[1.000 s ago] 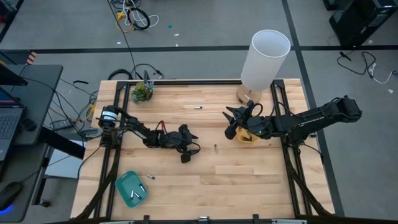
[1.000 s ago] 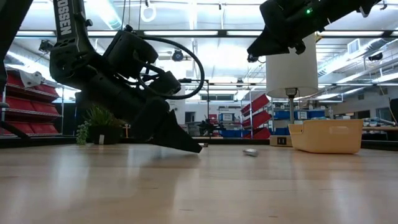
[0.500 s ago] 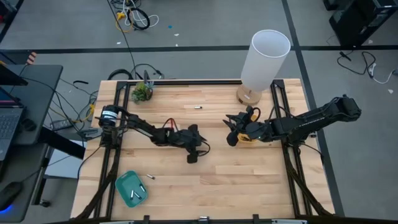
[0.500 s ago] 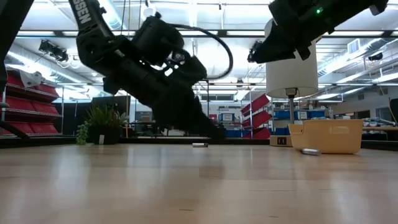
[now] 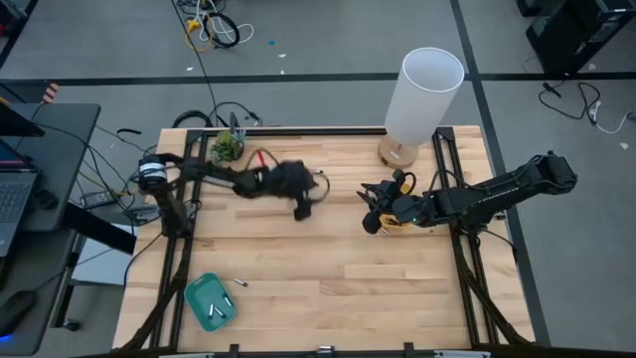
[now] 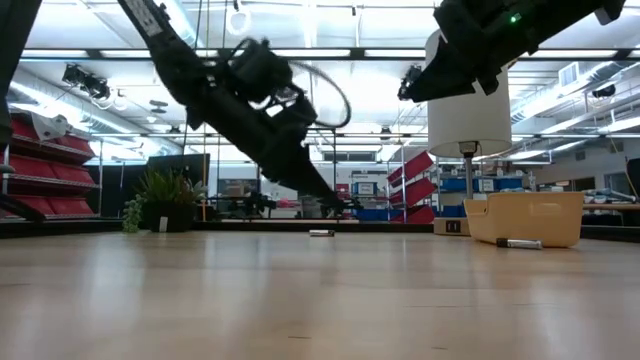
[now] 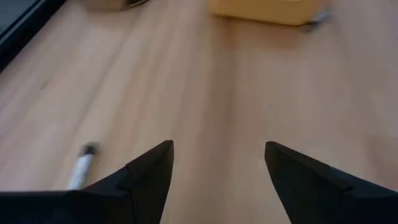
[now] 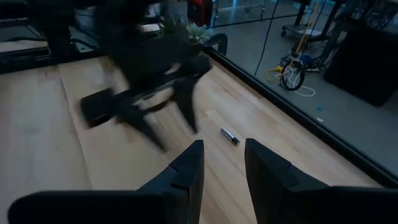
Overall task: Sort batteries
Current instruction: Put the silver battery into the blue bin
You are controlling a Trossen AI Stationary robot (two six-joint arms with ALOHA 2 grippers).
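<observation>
- The left hand [image 5: 304, 206] hung over the far half of the surface [image 5: 328, 288], its 2 fingers spread wide with nothing between them, as its own wrist view showed.
- A silvery battery [image 7: 81, 167] lay flat on the wood just beside the left finger in that view; seen from above it sat near the far edge [image 5: 316, 172], close to the left hand. Judging by this spacing, the hand was placed there to line up on that battery.
- The right hand [image 5: 370, 217] hovered raised above the surface, beside the yellow tray [image 6: 524, 217]. Its fingers stood narrow, a slim gap between them, and held nothing. That spot next to the tray looked like a waiting place after or before a drop.
- A silvery battery [image 6: 519, 243] lay on the wood right in front of the yellow tray, outside it, so it probably needed picking up too.
- The teal tray [image 5: 210, 300] sat at the near left corner with 3 pale batteries inside, and 1 more battery [image 5: 240, 284] lay just outside its rim.
- A tall white lamp [image 5: 423, 96] stood at the far right and a small plant [image 5: 227, 148] at the far left, both clear of the working area.
- With the trays set on opposite sides, each arm seemingly served its own tray.
</observation>
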